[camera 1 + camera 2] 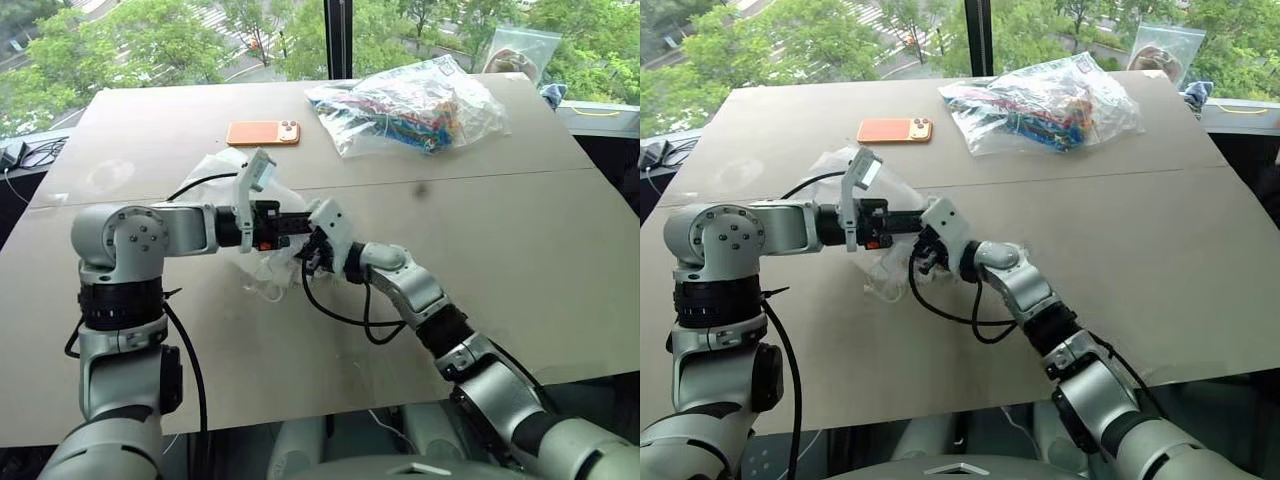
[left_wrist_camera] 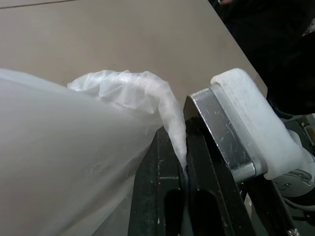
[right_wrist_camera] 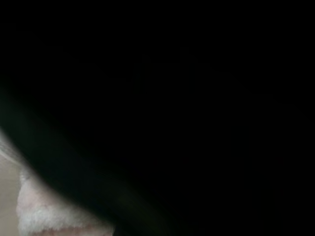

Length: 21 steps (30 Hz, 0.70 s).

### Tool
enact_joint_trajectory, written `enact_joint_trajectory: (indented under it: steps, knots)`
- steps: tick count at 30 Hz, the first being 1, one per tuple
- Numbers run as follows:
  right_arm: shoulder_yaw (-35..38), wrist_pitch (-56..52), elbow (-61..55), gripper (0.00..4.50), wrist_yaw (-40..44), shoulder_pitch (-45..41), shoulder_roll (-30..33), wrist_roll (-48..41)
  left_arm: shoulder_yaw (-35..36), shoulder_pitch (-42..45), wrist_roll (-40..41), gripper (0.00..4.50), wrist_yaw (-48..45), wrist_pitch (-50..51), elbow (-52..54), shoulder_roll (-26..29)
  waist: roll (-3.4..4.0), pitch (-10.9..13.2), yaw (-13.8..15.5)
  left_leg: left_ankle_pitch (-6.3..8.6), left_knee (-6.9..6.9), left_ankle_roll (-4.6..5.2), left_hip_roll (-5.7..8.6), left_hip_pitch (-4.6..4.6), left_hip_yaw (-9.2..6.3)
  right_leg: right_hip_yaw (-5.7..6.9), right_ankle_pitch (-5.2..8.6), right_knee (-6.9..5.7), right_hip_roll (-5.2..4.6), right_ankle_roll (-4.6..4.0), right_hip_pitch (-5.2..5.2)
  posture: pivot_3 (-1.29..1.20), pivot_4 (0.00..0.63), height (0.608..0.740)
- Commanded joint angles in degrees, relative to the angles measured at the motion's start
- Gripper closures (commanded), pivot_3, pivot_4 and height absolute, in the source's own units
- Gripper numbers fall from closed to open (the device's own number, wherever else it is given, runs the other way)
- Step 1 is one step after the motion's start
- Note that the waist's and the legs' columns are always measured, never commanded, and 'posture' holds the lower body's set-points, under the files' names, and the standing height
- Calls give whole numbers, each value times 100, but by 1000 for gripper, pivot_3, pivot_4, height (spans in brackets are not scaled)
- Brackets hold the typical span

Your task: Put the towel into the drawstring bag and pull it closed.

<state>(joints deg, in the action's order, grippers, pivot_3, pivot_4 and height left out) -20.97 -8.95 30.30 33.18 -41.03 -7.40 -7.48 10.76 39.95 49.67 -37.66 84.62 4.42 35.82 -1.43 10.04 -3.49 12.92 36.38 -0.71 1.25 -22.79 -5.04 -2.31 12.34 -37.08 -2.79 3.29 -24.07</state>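
Left gripper [image 2: 184, 172]: black fingers pinched tight on a fold of the drawstring bag [image 2: 74, 162], holding its thin white fabric up off the table [image 1: 520, 260].

Right gripper [image 1: 312, 257]: set close against the left one at the bag's near edge; how its fingers stand cannot be told, the right wrist view being almost wholly dark.

Towel [image 3: 44, 216]: a pale, fluffy patch right at the right gripper, beside or just inside the bag; which one cannot be made out.

Bag body [image 1: 215, 170]: crumpled mid-table behind the left arm, cords trailing below it.

Step in hand, by judgement: stuffing the towel through the held-open mouth; closing not yet begun.

Next move calls for: towel pushed fully inside, then a cord found and drawn while the fabric is held.

Also on the table: orange phone [image 1: 262, 132], clear plastic bag of colourful items [image 1: 410, 105], both well apart from the work.
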Motion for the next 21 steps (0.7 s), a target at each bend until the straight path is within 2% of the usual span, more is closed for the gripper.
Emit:
enact_joint_trajectory:
  steps: [1, 3, 7, 9, 10, 15, 18, 21]
  knots:
    - [715, -15, 125, 4365, 128, -75, -522, -768, 57, -126, 222, 4500, -89, 72, 466, 107, 0, 0, 1, 0, 0, 0, 0, 0, -1, 0, 0, 0, 0, 0, 0, 0, 150, 740]
    - [1312, -316, 147, 4365, 244, -85, -728, -1546, 45, -346, 212, 4500, -127, 67, 611, 240, 0, 0, 10, 0, 0, 0, 0, -1, -8, 0, 0, 1, -5, 0, 2, 0, 150, 740]
    - [1994, -1074, 153, 4366, 583, -69, -786, -2624, -159, -864, 140, 4500, -259, -278, 1118, 555, 2, 1, -21, 12, -2, 20, -1, 1, -8, -1, 0, 1, -4, -1, 1, 0, 150, 740]
    - [2104, -1309, 189, 4366, 592, -114, -753, -2818, -229, -953, 102, 4500, -333, -566, 1312, 593, 3, 2, -17, 13, -5, 22, -5, 1, -9, 0, 0, 1, -1, -2, 0, 0, 150, 740]
    - [2079, -1335, 198, 4366, 587, -130, -728, -2812, -242, -961, 101, 4500, -349, -666, 1349, 587, 3, 2, -14, 13, -6, 22, -5, 1, -10, 1, 0, 1, -1, -2, 0, 0, 150, 740]
    - [835, -277, 158, 4366, 393, -125, -559, -1294, -171, -548, 317, 4500, -263, -734, 1254, 324, 3, 2, -30, 14, -5, 23, 0, 2, 3, -1, 0, 0, 0, -1, 0, 0, 150, 740]
    - [760, -80, 211, 4366, 367, -149, -608, -1100, -126, -442, 452, 4500, -250, -594, 1220, 234, 2, 1, -33, 13, -5, 22, 1, 2, 7, 4, 0, 1, 0, -1, 0, 0, 150, 740]
    - [947, -117, 130, 2895, 183, -143, -557, -1220, -181, -525, 325, 4500, -228, -733, 1134, 239, 2, 1, -30, 12, -4, 20, 1, 2, 0, -3, 0, 1, -2, 0, 0, 0, 150, 740]
